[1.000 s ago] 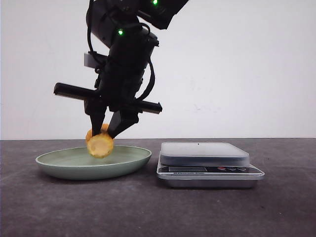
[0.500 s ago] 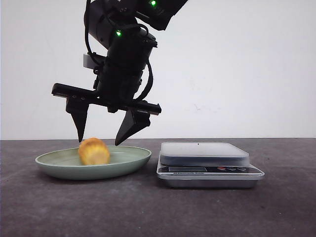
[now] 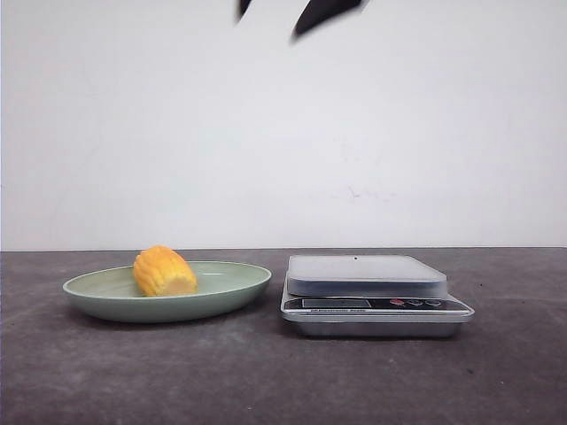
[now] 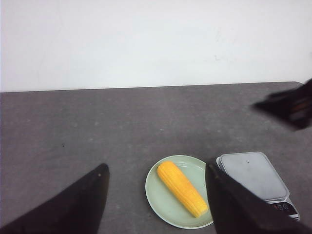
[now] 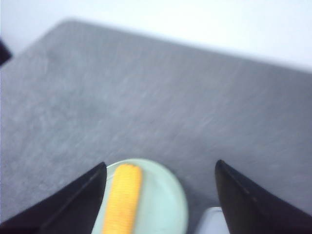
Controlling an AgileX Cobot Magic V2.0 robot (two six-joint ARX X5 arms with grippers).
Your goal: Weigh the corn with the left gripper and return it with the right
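The corn [image 3: 164, 271] lies on its side in the green plate [image 3: 226, 285], free of both grippers. It also shows in the left wrist view [image 4: 181, 189] and the right wrist view [image 5: 123, 197]. My right gripper [image 5: 160, 165] is open and empty, high above the plate; only its two dark fingertips [image 3: 319, 12] show at the top of the front view. My left gripper [image 4: 156, 168] is open and empty, held high over the plate [image 4: 161, 202]. It is out of the front view.
A silver kitchen scale [image 3: 368, 283] with a grey platform stands just right of the plate, also in the left wrist view [image 4: 251, 175]. A dark part of the other arm [image 4: 290, 105] hangs above the scale. The dark table runs to a white wall.
The gripper that held the corn over the plate opened, left the corn lying in the plate, and rose almost out of the front view.
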